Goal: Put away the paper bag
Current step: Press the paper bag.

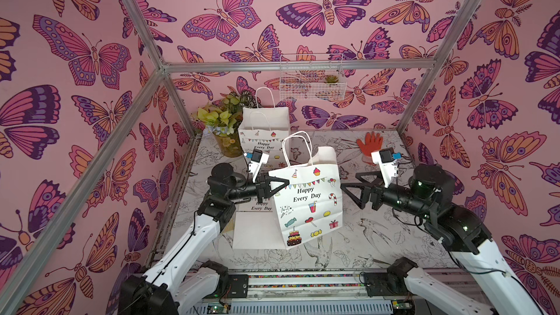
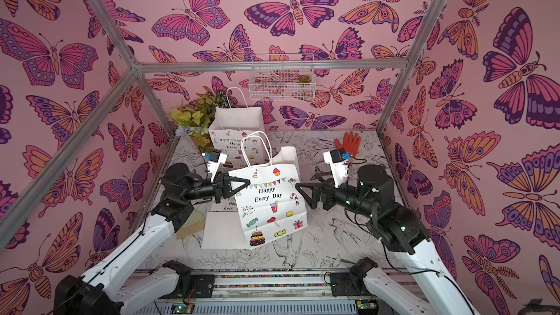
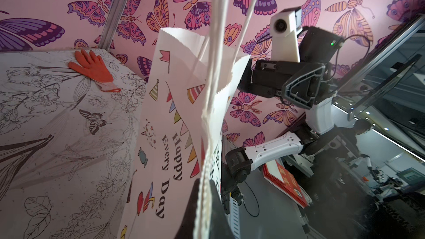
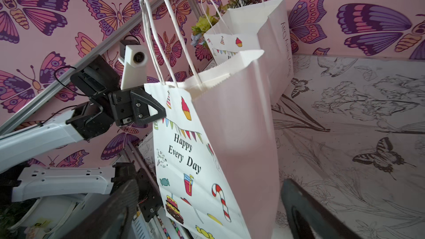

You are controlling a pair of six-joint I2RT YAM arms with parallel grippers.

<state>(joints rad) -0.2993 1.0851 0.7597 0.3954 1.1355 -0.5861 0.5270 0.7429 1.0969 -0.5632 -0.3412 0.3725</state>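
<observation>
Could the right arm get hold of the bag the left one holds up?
Probably yes: the right gripper stands open beside the paper bag, with nothing between them; the left gripper pinches its other edge.

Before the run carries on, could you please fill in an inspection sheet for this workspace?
Surface: table with a line-drawing print.
Job's things: paper bag held up and tilted; standing bag at the back; flat bag lying on the table.
Clutter: orange glove, potted plant, brush under the left arm.
Hands: left hand shut on the paper bag's top edge; right hand open beside the bag, apart from it.
Cables: black cable runs along the left arm.
Surroundings: butterfly walls, metal frame, wire basket on the back wall.
</observation>
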